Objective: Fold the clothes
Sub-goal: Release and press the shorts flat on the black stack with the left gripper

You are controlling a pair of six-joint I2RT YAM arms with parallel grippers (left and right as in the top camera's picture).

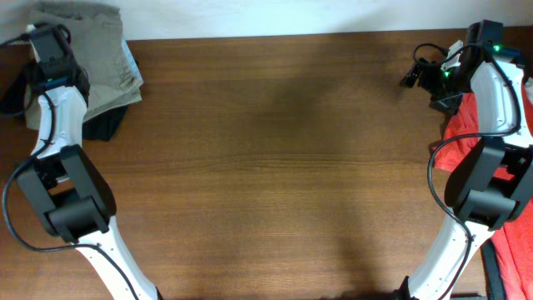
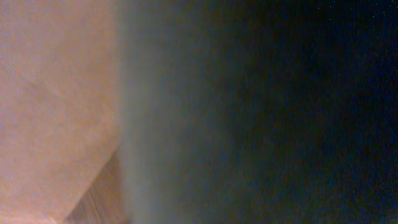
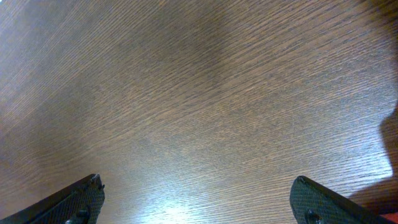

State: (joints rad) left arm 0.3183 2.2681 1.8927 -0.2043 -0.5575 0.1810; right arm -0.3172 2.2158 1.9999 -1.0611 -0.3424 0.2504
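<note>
My left wrist camera is too close to its subject for anything to resolve. A pale pinkish-tan blur fills the left third and a dark blue-black blur fills the rest. A small wedge of wood grain shows at the bottom, and my own left fingers cannot be made out.

From overhead, my left gripper [image 1: 43,35] sits at the far left corner of the table [image 1: 275,158], over the khaki shorts [image 1: 96,58]. The wrist covers the jaws, so I cannot tell whether they are apart or closed, or whether they hold any cloth. The shorts lie folded flat at that corner, cut off by the top edge of the picture. A black garment [image 1: 107,125] pokes out from under their near edge.

My left arm rises from the near left edge, bends at the elbow and stretches to the far corner. My right arm does the same on the right side.

My right gripper [image 3: 199,202] is spread wide and holds nothing. In the wrist view its two dark textured fingertips [image 3: 74,202] sit in the bottom corners, with only bare wood between them.

A red T-shirt [image 1: 470,133] lies at the table's right edge. It is largely hidden beneath my right arm and cut off by the frame.
</note>
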